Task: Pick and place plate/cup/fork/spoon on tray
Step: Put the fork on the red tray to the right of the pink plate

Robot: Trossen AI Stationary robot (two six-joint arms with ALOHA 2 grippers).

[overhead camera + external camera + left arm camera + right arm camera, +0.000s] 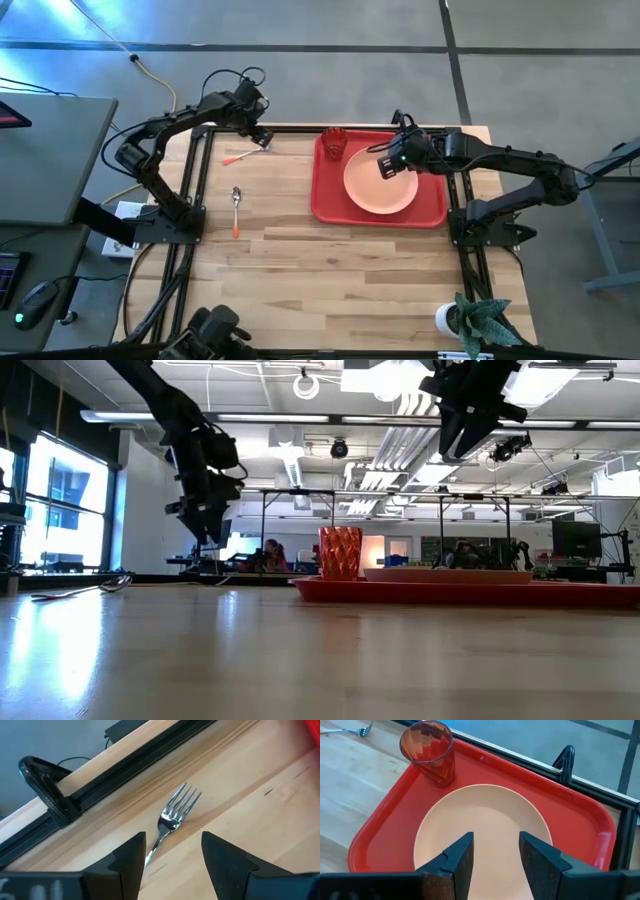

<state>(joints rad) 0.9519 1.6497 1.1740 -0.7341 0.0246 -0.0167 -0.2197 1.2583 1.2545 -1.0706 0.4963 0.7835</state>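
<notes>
The fork (247,155) lies flat on the wooden table at the far left, its silver prongs (180,802) toward the tray. My left gripper (172,862) hangs open just above the fork's neck, one finger on each side, touching nothing; it also shows as my left gripper (262,135). The spoon (236,210) lies nearer on the table. The red tray (325,205) holds the peach plate (380,185) and the red cup (333,143), upright in its far left corner. My right gripper (495,857) is open above the plate (485,820), clear of it.
A black frame rail (125,767) runs along the table's far edge just beyond the fork. A white pot with a green plant (470,320) stands at the near right corner. Bare wood lies between the spoon and the tray.
</notes>
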